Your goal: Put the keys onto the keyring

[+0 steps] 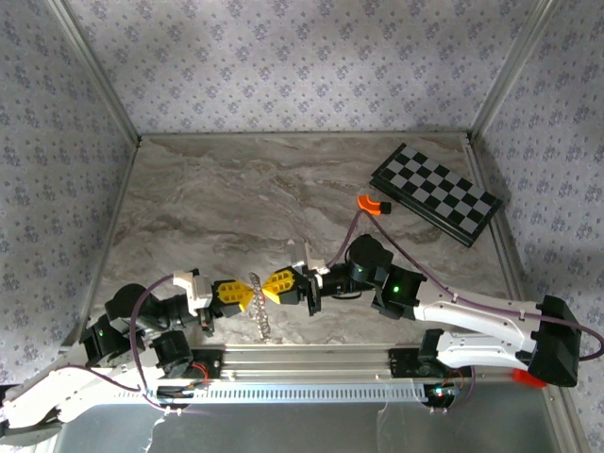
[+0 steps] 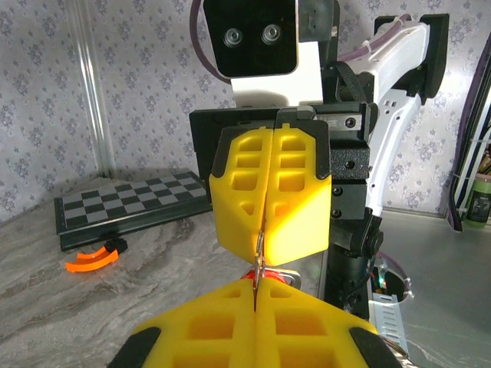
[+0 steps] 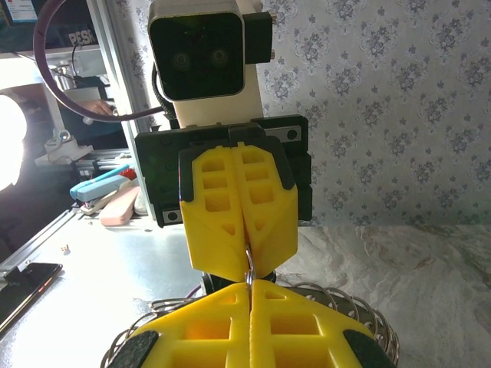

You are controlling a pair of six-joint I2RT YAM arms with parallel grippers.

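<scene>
Both yellow-fingered grippers meet tip to tip above the table's near edge. My left gripper [image 1: 247,293] [image 2: 255,285] is shut on a thin silvery wire loop of the keyring [image 1: 261,316]. From the opposite side my right gripper [image 1: 267,289] [image 3: 249,285] is shut on that same loop. In the right wrist view the keyring's coil of silver wire loops fans out below my fingers. The red head of the key [image 2: 271,275] peeks out just behind the left fingertips, under the loop. I cannot tell whether it hangs on the ring.
A black-and-white chequered board [image 1: 436,193] [image 2: 130,203] lies at the back right, with an orange curved piece [image 1: 373,205] [image 2: 92,261] beside its near corner. An aluminium rail [image 1: 311,363] runs along the near edge. Patterned walls enclose the marble table [image 1: 236,198].
</scene>
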